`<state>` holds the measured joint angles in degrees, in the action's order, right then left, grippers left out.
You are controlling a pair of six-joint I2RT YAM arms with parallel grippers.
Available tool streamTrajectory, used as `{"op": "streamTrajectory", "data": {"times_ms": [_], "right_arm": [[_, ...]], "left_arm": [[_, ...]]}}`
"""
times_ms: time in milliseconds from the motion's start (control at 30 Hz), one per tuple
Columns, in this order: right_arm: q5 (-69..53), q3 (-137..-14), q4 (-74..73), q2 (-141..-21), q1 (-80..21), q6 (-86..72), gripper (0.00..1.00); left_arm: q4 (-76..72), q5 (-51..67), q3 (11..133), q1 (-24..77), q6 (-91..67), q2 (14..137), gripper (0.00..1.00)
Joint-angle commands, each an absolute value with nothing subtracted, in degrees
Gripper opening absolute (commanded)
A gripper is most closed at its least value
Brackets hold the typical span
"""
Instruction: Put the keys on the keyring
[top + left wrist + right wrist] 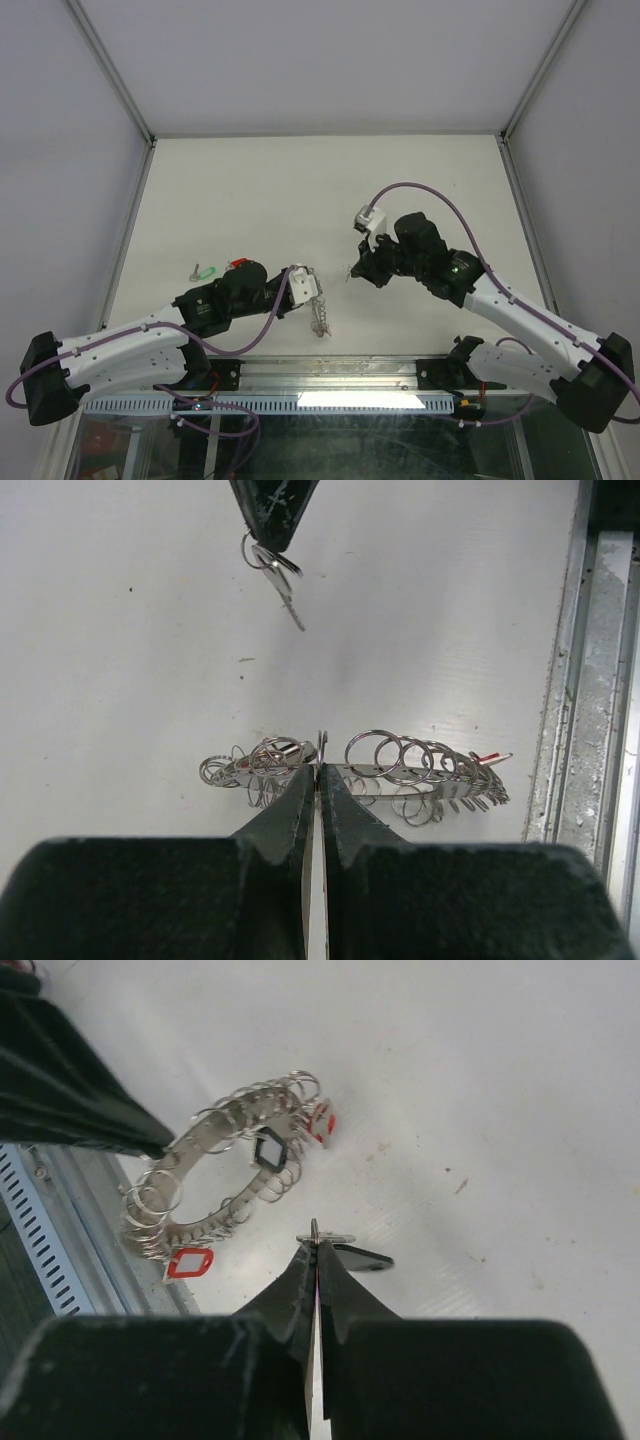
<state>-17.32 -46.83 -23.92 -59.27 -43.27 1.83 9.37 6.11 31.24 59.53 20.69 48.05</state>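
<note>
The keyring (pixel 205 1222) is a flat grey metal ring fringed with small split rings and red and black tags. My left gripper (pixel 320 770) is shut on its rim, holding it above the table's near edge; it shows edge-on in the left wrist view as the keyring (pixel 400 770), and from above as the keyring (pixel 320 320). My right gripper (pixel 317 1245) is shut on a small silver key (pixel 283 585) with its own little ring, hanging above the table beyond the keyring and apart from it. A green-headed key (pixel 207 270) and a red-headed key (pixel 240 264) lie on the table left of the left gripper (pixel 303 285).
A metal rail (pixel 330 375) runs along the table's near edge, just in front of the held keyring. White walls with metal frame posts (pixel 115 75) enclose the table on three sides. The right gripper (pixel 355 272) hovers near the table's middle.
</note>
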Motion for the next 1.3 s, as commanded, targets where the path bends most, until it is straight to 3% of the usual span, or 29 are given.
{"op": "streamTrajectory", "data": {"times_ms": [0,233,1267], "right_arm": [[-18.23,-45.14,-20.17,-55.58,-47.53,5.9,0.0],[-15.15,-41.85,-13.95,-53.88,-53.0,8.29,0.0],[-23.73,-46.19,-3.91,-63.05,-53.79,0.72,0.0]], "left_arm": [[3.11,3.25,33.76,59.06,24.12,48.16,0.0],[2.58,0.62,32.99,59.06,24.83,47.95,0.0],[1.97,-0.02,32.84,59.06,24.97,49.53,0.0]]}}
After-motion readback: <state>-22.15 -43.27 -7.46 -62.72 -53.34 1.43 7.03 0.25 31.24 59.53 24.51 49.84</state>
